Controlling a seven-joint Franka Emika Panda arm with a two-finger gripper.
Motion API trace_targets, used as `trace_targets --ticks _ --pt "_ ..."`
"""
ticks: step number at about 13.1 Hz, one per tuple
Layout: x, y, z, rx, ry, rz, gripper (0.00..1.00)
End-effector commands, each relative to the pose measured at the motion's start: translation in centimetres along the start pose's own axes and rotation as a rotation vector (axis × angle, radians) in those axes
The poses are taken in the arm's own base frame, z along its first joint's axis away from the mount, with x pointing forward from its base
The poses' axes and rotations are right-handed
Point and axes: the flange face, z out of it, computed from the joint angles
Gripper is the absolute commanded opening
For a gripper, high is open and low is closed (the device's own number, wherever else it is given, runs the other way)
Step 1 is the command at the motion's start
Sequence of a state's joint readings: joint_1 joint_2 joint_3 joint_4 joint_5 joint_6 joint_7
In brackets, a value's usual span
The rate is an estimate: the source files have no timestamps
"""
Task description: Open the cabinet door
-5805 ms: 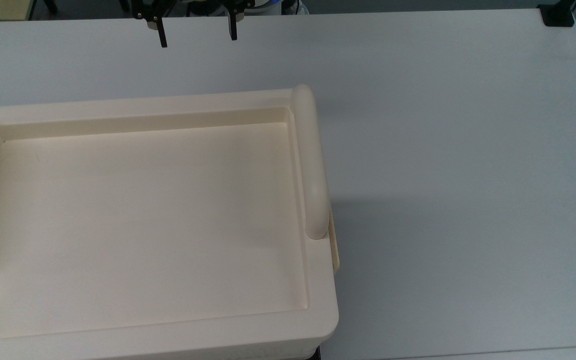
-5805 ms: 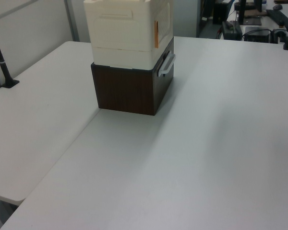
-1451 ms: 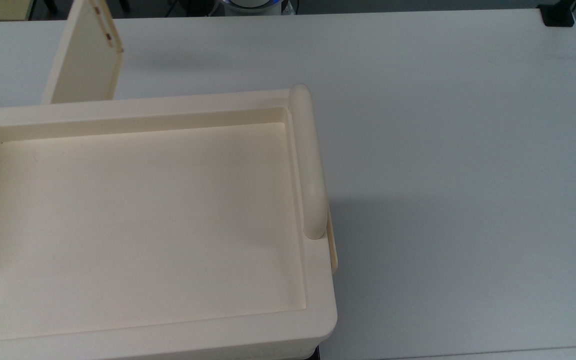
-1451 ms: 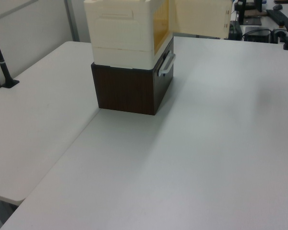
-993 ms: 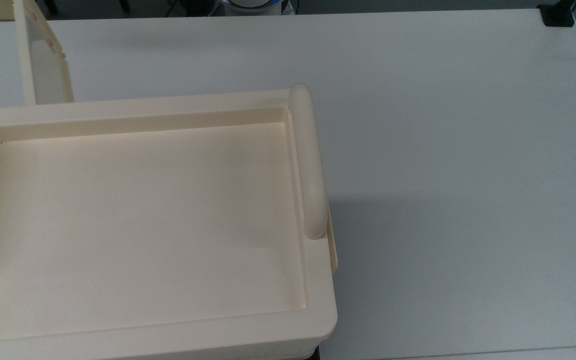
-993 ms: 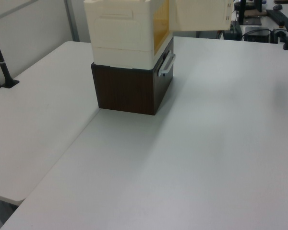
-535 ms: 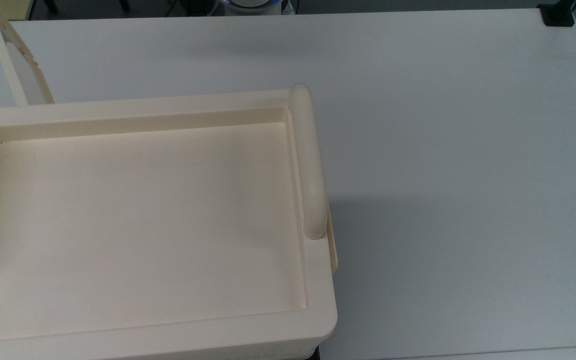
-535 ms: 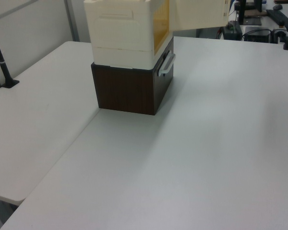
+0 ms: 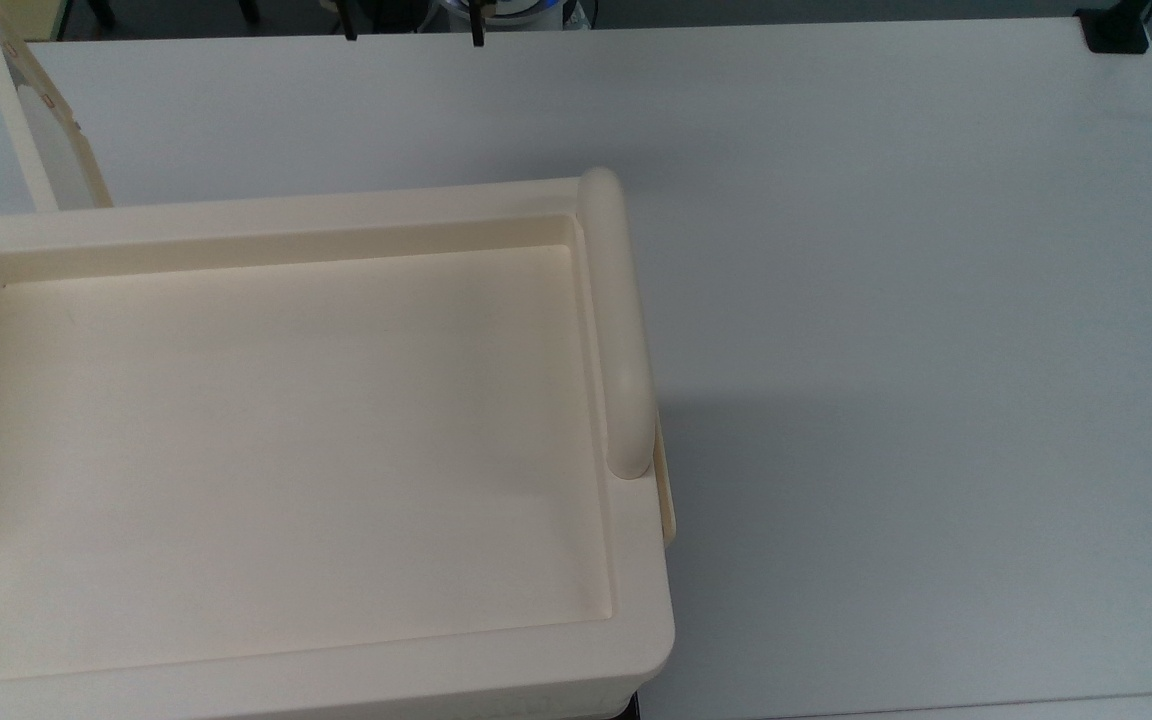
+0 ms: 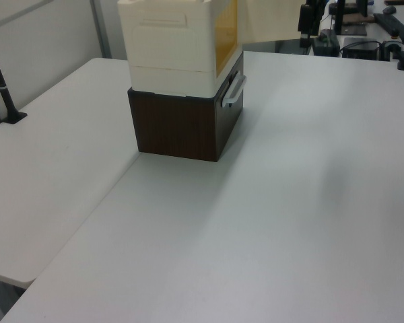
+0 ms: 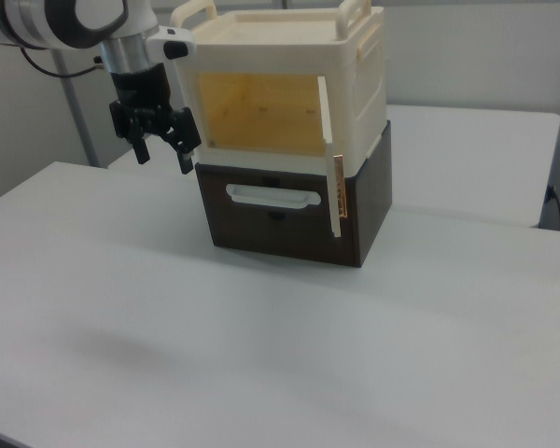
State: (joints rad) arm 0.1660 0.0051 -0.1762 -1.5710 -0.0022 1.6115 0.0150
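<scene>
cabinet [image 11: 355,65]: cream, amber inside | cabinet door [image 11: 333,159]: cream | base box [image 11: 289,219]: dark brown woodgrain | table [image 11: 261,355]: white

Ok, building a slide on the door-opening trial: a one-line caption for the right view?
Cabinet door swung wide open, amber interior exposed; open gripper hangs clear at the right view's left.
</scene>
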Motion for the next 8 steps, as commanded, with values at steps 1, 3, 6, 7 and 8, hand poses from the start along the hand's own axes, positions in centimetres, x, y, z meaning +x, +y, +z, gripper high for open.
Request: trace_targets --ticks 1,3,6,7,8 --pt "-0.12 1.33 -1.56 -0.013 0.036 -0.053 1.00" --pt "-0.57 1.47 -2.27 -0.010 0.048 -0.044 1.00" --pt "-0.83 1.67 -2.39 -0.009 0.048 -0.036 1.00" --pt "-0.81 1.60 -2.28 -0.010 0.044 -0.037 1.00" --pt "-0.83 1.61 -2.27 -0.012 0.042 -0.041 1.00"
